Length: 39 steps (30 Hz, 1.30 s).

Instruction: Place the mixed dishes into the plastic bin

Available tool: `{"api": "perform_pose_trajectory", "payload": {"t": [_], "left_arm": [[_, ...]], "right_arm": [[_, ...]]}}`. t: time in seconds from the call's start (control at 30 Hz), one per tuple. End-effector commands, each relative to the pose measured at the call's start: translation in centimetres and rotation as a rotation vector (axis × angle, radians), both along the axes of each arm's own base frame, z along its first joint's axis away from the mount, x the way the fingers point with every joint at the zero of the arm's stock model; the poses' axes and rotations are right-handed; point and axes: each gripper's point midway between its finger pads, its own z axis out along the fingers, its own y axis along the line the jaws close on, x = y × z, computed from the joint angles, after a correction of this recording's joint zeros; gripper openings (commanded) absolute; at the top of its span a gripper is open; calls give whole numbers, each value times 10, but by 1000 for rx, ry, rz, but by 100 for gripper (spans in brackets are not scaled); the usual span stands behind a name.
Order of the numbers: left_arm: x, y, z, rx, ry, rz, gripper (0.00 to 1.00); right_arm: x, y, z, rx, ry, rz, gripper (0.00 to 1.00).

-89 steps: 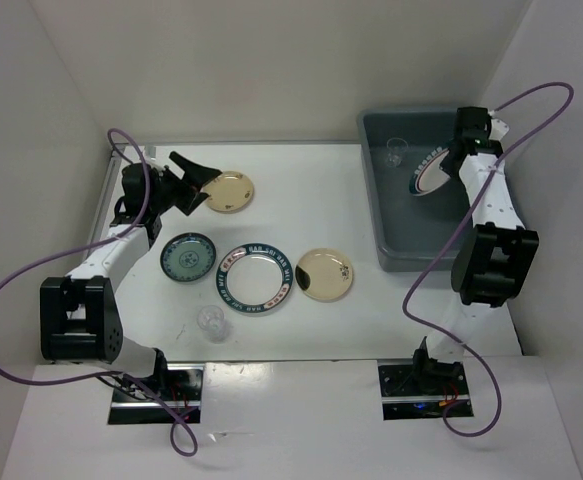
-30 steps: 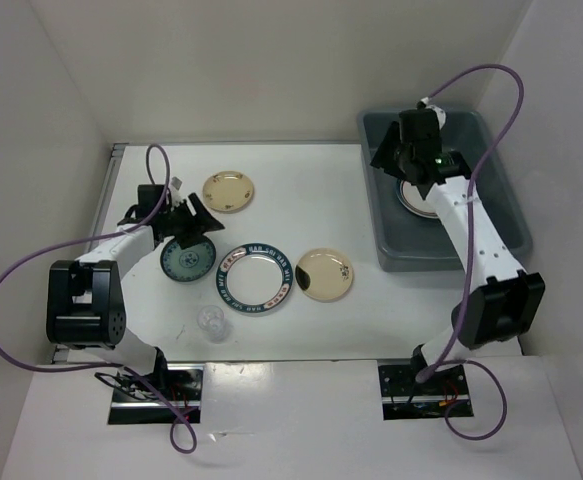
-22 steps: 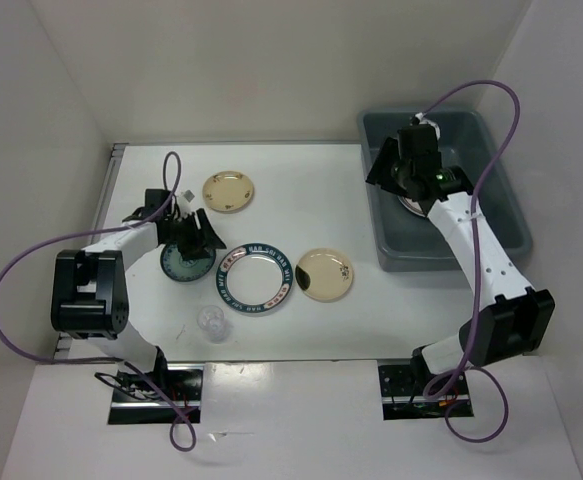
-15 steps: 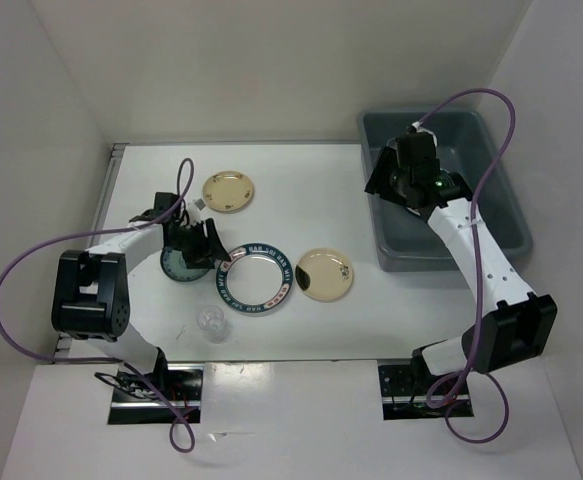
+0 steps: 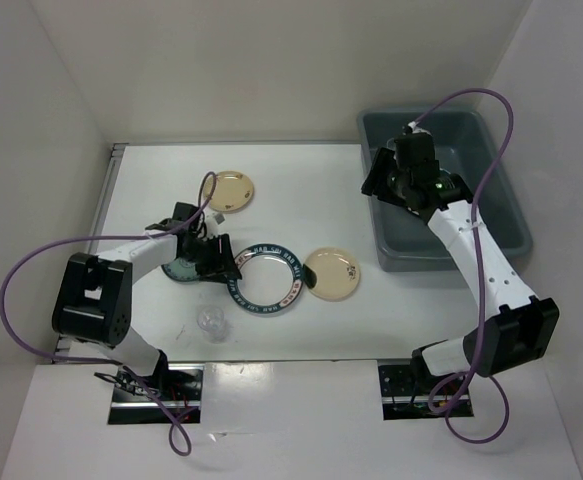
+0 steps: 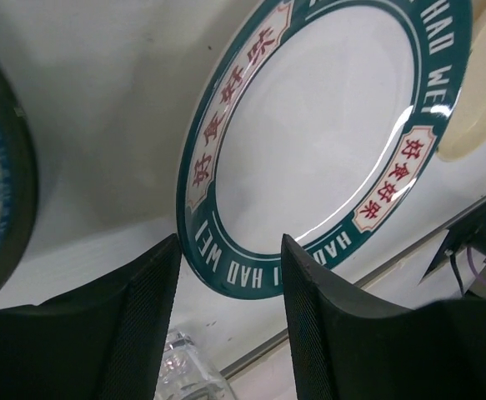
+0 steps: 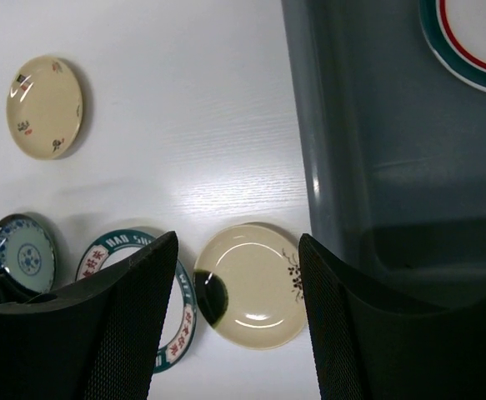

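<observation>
- Left end effector (image 6: 228,250): fingers spread, low over the bench (image 5: 311,200). They straddle the rim of the big plate (image 6: 326,142), and the teal-and-red band lies in the gap. Nothing is pinched. Cannot tell if either finger touches the rim.
- Just left of it: teal plate (image 5: 179,266), flat on the bench, partly hidden under the left wrist. It sits close beside the big plate.
- Right of it, across the big plate: near cream plate (image 5: 333,273), touching the big plate's far rim. In the left wrist view the teal band looks to lap over the cream edge.
- Behind it, toward the arm bases: clear cup (image 5: 211,322), upright and apart from all the plates.
- Ahead of it, toward the back wall: far cream plate (image 5: 228,190), alone and well apart.
- Right end effector (image 7: 237,242): fingers spread and holding nothing, raised above the bench by the left wall of the bin (image 7: 326,125).
- Below it: the near cream plate on the bench, just outside the bin.
- Right of it, inside the bin: binned plate (image 7: 476,42), white with a teal-and-red rim, lying on the floor toward the far end and cut off by the picture's edge.
- Four plates and the cup are outside the bin.
</observation>
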Motion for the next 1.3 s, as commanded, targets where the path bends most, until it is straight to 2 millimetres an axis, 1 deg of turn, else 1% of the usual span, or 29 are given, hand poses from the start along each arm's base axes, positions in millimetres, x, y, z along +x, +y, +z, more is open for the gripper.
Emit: {"api": "perform_pose_trajectory", "payload": {"t": [0.0, 0.17, 0.23, 0.27, 0.3, 0.33, 0.4, 0.43, 0.53, 0.57, 0.63, 0.7, 0.73, 0.77, 0.83, 0.87, 0.9, 0.93, 0.97, 1.0, 1.03, 1.07, 1.1, 1.13, 1.17, 1.2, 1.23, 1.27], "left_arm": [[-3, -6, -8, 2, 19, -10, 58], [1, -4, -10, 17, 11, 5, 54], [1, -4, -16, 19, 25, 5, 52], [1, -4, -16, 19, 25, 5, 49], [0, -4, -19, 22, 37, 5, 40], [-1, -4, -22, 24, 47, 5, 38], [2, -6, -20, 7, 41, 19, 38], [3, -9, -20, -7, 47, 23, 36], [8, -19, -18, -54, 41, 42, 27], [10, -19, -20, -57, 46, 49, 23], [9, -19, -22, -60, 49, 57, 7], [10, -17, -24, -42, 49, 74, 0], [19, -15, -17, -31, 18, 90, 0], [23, -14, -13, -23, 9, 111, 0], [36, -12, 6, -15, -59, 133, 0], [46, -11, 19, -27, -89, 150, 0], [53, -10, 29, -45, -113, 155, 0], [61, -7, 40, -65, -139, 166, 0], [67, -10, 49, -82, -152, 168, 0], [75, -14, 65, -110, -185, 168, 0], [78, -16, 75, -124, -207, 161, 0], [78, -20, 81, -155, -202, 157, 0], [80, -23, 89, -182, -215, 162, 0], [81, -26, 99, -205, -225, 159, 0], [82, -29, 102, -226, -229, 158, 0], [81, -32, 110, -256, -235, 146, 0], [81, -35, 119, -284, -245, 150, 0], [81, -37, 121, -299, -246, 148, 0]], "right_arm": [[-3, 13, 18, 19, -40, 56, 66], [-4, 15, 18, 24, -38, 63, 66], [-4, 16, 18, 29, -37, 71, 66], [-4, 16, 18, 29, -37, 71, 66], [-6, 20, 18, 30, -37, 80, 66], [-7, 19, 22, 32, -45, 80, 66], [-8, 21, 22, 37, -44, 87, 66], [-8, 21, 22, 37, -44, 87, 66], [-8, 21, 22, 37, -44, 87, 66], [-8, 21, 22, 37, -44, 87, 66], [-8, 22, 22, 43, -42, 95, 66], [-8, 27, 24, 54, -50, 124, 66], [-9, 30, 24, 57, -49, 145, 66], [-9, 34, 23, 70, -50, 161, 66], [-14, 47, 17, 101, -41, 249, 76], [-17, 53, 14, 120, -33, 276, 86], [-21, 65, 4, 152, -15, 349, 88], [-21, 69, -3, 160, -4, 375, 88], [-23, 73, -6, 176, -2, 396, 88], [-23, 78, -12, 196, -5, 422, 88], [-26, 85, -13, 223, -5, 459, 88], [-27, 88, -15, 233, -9, 472, 88], [-29, 94, -15, 245, -13, 498, 84], [-26, 99, -17, 262, -14, 520, 82], [-27, 101, -19, 270, -3, 530, 80], [-26, 104, -18, 272, -5, 556, 80], [-27, 108, -21, 287, 11, 575, 80], [-26, 115, -19, 306, 6, 614, 80]]}}
